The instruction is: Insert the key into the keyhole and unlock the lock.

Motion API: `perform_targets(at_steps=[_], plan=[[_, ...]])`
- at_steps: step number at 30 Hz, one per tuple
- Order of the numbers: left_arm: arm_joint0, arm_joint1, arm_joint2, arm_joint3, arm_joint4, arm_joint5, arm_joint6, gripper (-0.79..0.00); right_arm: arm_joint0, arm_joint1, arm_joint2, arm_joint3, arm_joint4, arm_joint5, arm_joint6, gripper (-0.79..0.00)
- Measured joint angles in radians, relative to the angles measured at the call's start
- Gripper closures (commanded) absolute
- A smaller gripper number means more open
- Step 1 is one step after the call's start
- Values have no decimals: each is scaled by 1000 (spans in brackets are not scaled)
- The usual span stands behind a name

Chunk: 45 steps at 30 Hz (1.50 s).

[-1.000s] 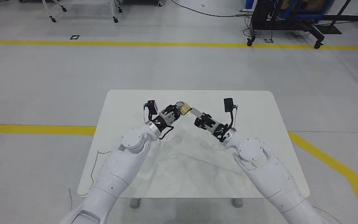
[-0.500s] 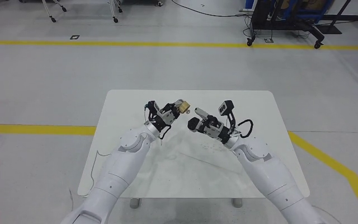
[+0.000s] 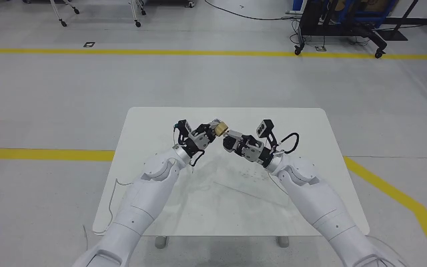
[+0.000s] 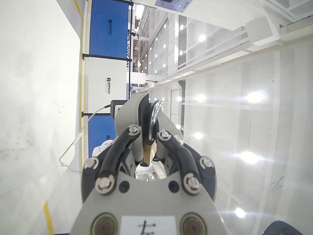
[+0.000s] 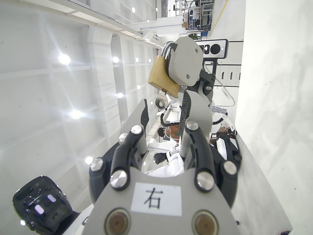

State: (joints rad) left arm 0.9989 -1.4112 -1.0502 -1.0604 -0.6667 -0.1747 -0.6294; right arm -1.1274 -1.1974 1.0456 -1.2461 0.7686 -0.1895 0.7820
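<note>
My left gripper (image 3: 211, 131) is shut on a brass padlock (image 3: 219, 127), held up above the white table (image 3: 313, 133). In the left wrist view its fingers (image 4: 137, 113) pinch the lock's steel shackle (image 4: 155, 113) and brass body (image 4: 147, 151). The right wrist view shows the padlock (image 5: 162, 74) with a silver key (image 5: 161, 101) sticking out of its underside. My right gripper (image 5: 166, 102) is open, one finger on each side of the key's head without touching it. In the top view the right gripper (image 3: 231, 141) sits just right of the lock.
The table's far edge (image 3: 227, 109) lies just behind both grippers. A yellow floor line (image 3: 53, 154) runs beside the table, and dark wheeled frames (image 3: 347, 27) stand far back in the room.
One second ago the right gripper was at the lock. It then drew back toward the table's middle, leaving the key in the lock, and has now returned to the key. The left arm barely moved.
</note>
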Motion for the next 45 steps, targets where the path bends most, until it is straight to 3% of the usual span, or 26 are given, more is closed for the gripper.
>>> perform_targets(at_steps=[4,10,22,33,40,41,42,45], plan=[[-2,-1,1,1,14,6,1,0,6,-5,-1,9,2,-2,6,-212],[-1,-1,-2,-2,36,-1,6,0,8,-11,-3,15,8,-2,17,0],[6,-3,-5,-16,82,-12,24,0,1,-22,5,28,51,14,56,0],[24,-4,-23,-43,96,-101,29,0,-9,-47,28,110,366,68,266,0],[33,-4,-28,-53,107,-126,24,0,22,-58,24,182,364,65,300,0],[33,-4,-28,-53,107,-125,23,0,25,-57,26,185,335,42,284,-40],[33,-5,-28,-52,107,-124,23,0,27,-55,27,181,287,6,259,-175],[32,-6,-28,-50,109,-124,23,0,12,-52,31,139,209,-27,230,-280]])
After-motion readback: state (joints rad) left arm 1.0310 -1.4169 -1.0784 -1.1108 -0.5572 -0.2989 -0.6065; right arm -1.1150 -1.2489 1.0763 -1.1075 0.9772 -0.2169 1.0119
